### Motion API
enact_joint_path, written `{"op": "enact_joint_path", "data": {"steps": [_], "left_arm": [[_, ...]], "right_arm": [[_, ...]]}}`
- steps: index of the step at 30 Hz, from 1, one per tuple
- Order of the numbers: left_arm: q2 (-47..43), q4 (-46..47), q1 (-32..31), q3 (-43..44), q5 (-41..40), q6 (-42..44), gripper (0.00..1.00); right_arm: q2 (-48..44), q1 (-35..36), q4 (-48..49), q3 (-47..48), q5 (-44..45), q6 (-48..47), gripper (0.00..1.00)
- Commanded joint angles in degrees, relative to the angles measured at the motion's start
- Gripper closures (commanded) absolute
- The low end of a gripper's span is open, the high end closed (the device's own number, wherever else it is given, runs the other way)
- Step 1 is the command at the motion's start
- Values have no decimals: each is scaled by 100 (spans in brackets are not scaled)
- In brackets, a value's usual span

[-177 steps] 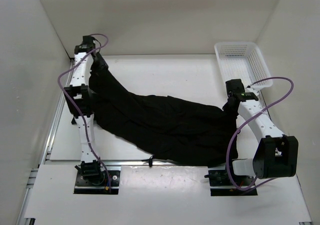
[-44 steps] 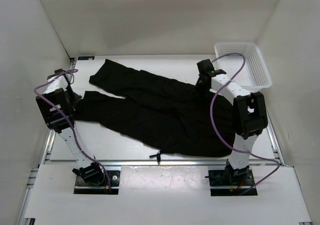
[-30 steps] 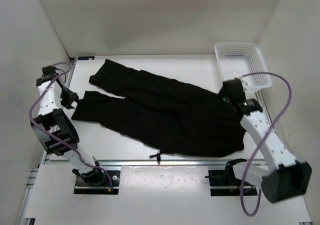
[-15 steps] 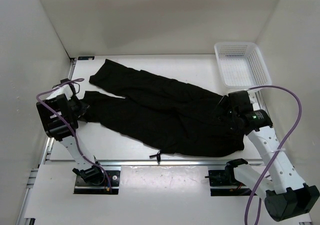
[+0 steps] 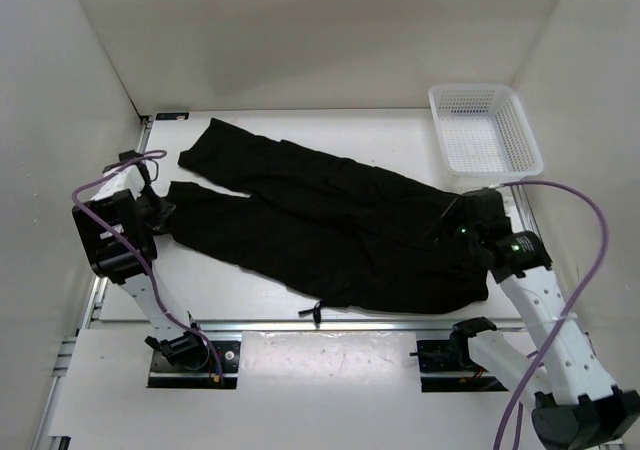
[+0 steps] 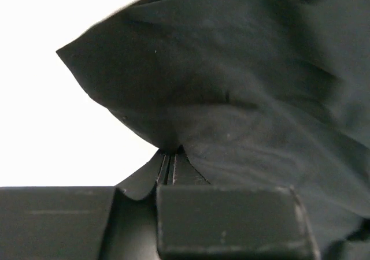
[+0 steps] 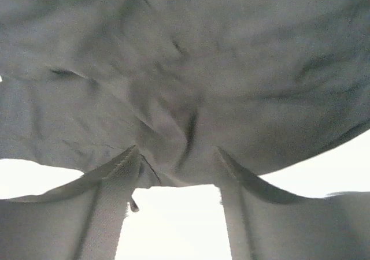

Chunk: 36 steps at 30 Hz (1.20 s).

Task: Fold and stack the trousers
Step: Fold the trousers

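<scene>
The black trousers (image 5: 330, 230) lie spread flat on the white table, legs pointing left, waist at the right. A small cord (image 5: 316, 312) hangs off their near edge. My left gripper (image 5: 160, 213) sits at the cuff of the nearer leg. In the left wrist view it (image 6: 167, 156) is shut, with a peak of the dark cloth (image 6: 231, 86) pinched in its tips. My right gripper (image 5: 462, 232) is above the waist end. In the right wrist view its jaws (image 7: 176, 156) stand apart, tips well above the cloth (image 7: 191, 58), which wrinkles between them.
A white mesh basket (image 5: 485, 130) stands at the back right corner of the table, behind the right arm. White walls enclose the table on the left, back and right. The left arm's purple cable (image 5: 100, 185) loops above the table's left edge.
My left gripper has closed on the cuff of the nearer leg. My right arm has moved nearer above the waist end, and its jaws have opened.
</scene>
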Motion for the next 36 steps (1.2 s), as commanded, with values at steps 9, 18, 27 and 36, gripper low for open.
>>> {"op": "enact_joint_path", "data": {"steps": [9, 18, 27, 36], "left_arm": [[-636, -247, -7, 933, -378, 25, 90], [-574, -299, -7, 933, -571, 25, 90], [-574, -352, 274, 933, -634, 25, 90], [-785, -458, 581, 933, -818, -28, 90]], "right_arm": [[796, 154, 348, -892, 127, 611, 76], [2774, -269, 1517, -234, 243, 454, 25], [5426, 459, 1729, 1437, 357, 180, 31], [6887, 917, 1676, 2834, 357, -135, 31]]}}
